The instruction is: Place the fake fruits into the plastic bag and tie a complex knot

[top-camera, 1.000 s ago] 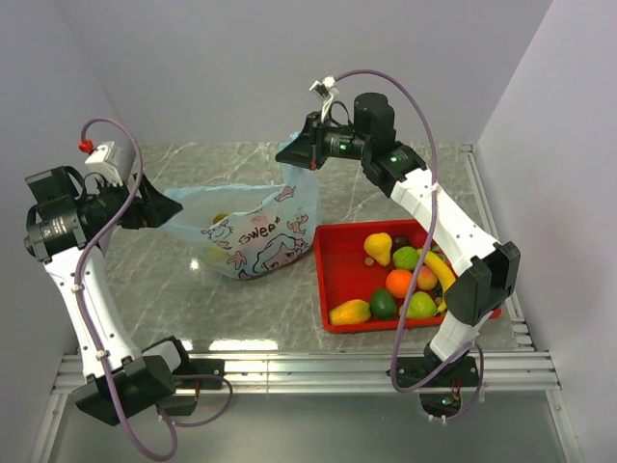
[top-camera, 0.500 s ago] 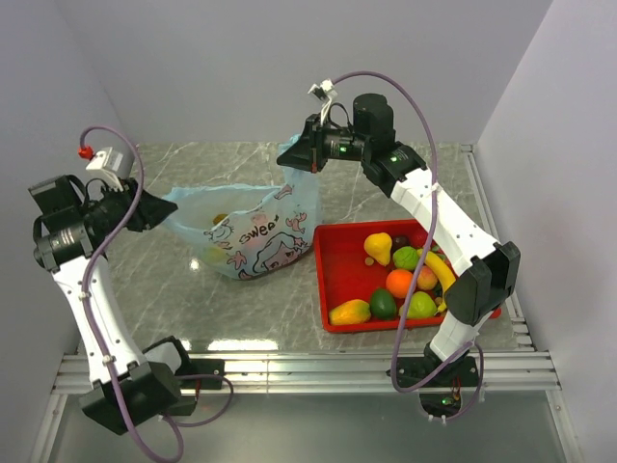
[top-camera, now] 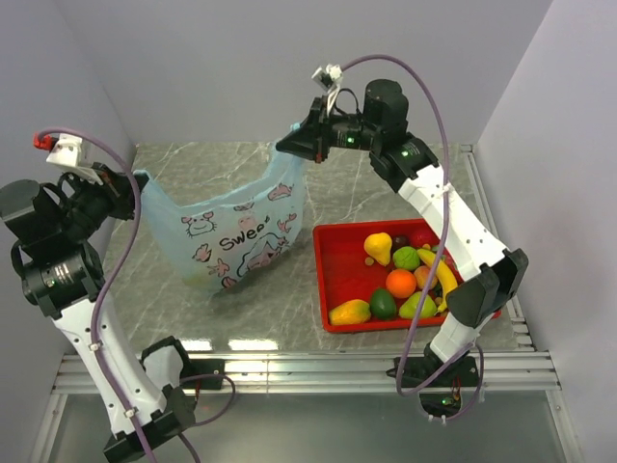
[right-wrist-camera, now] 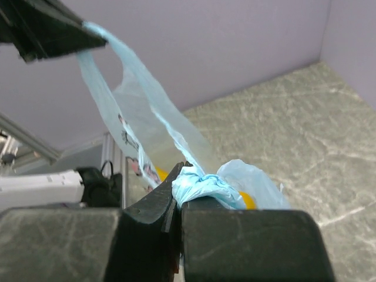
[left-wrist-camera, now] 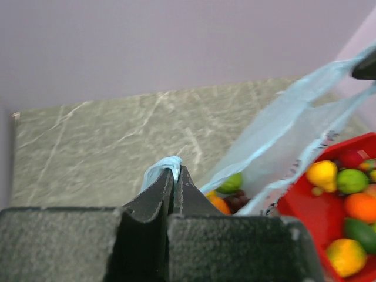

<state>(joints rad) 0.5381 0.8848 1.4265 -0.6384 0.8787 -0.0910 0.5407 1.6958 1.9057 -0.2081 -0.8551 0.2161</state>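
- The bag (top-camera: 241, 236) hangs stretched in a sling over the left half of the table (top-camera: 193, 159). Its printed side faces the arms. Whether its bottom rests on the table I cannot tell.
- Its long axis runs from the near left up to the far centre, with one handle at each end, well apart.
- The left handle (left-wrist-camera: 160, 169) is a thin blue loop poking out above the left gripper (top-camera: 133, 181), whose jaws are pressed together on it.
- The right handle (right-wrist-camera: 202, 183) is bunched into a wad, pinched in the closed jaws of the right gripper (top-camera: 289, 149), which sits farther back than the left.
- A lime (left-wrist-camera: 230, 183) and a few other pieces show inside the bag, low down.
- Most fruits (top-camera: 405, 275) lie in the tray (top-camera: 333, 275), just right of the bag and under the right arm, which is clearly the nearer arm.
- Judgement: both grippers are occupied, so no fruit can be picked up without one of them letting go.
- To tie a knot, the two handles would have to come together along that diagonal, above the bag's mouth.
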